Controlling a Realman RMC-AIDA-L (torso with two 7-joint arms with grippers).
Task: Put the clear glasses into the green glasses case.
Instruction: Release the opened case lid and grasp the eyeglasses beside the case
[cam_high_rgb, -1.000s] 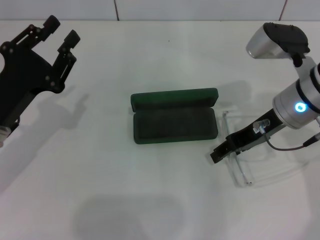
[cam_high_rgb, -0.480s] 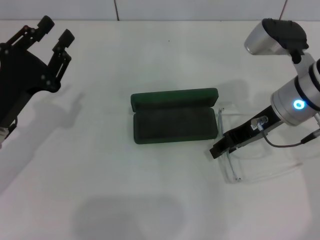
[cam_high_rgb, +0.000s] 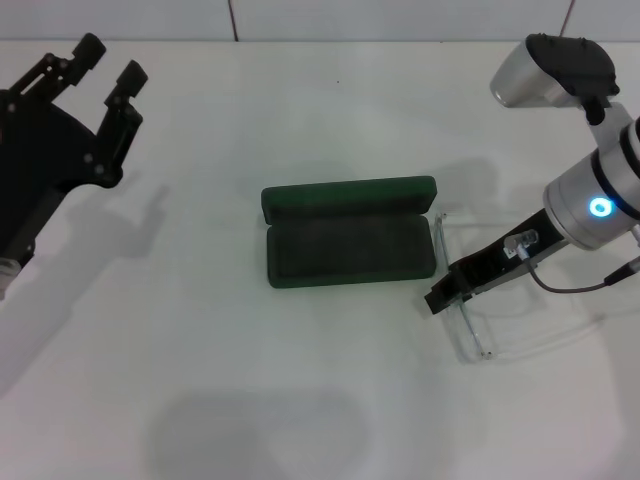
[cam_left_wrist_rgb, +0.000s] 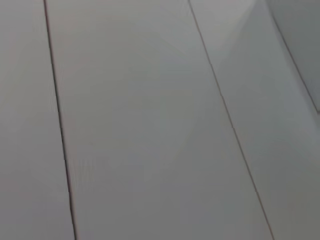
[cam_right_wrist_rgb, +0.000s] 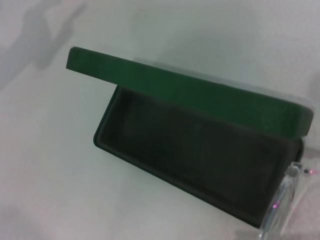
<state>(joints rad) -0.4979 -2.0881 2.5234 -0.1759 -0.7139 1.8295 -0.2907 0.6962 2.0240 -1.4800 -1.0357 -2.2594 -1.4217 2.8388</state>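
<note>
The green glasses case (cam_high_rgb: 349, 248) lies open in the middle of the table, its lid (cam_high_rgb: 348, 196) standing up along the far side. In the right wrist view the dark lining of the green glasses case (cam_right_wrist_rgb: 200, 150) shows in the middle of the picture. Just right of the case, my right gripper (cam_high_rgb: 441, 297) is low over the table, closing on the clear glasses (cam_high_rgb: 474, 338). One thin arm of the glasses reaches almost to the case's right end. A rim of the clear glasses (cam_right_wrist_rgb: 279, 210) shows at the right wrist view's corner. My left gripper (cam_high_rgb: 109, 62) hangs open at the far left.
The white table (cam_high_rgb: 300, 400) stretches bare around the case. A grey cable (cam_high_rgb: 575, 288) loops under my right wrist. The left wrist view shows only pale panels (cam_left_wrist_rgb: 150, 125) with dark seams.
My right gripper has been closing on the clear glasses, close to the case's right end. The left arm has drifted slightly left. The case has not moved.
</note>
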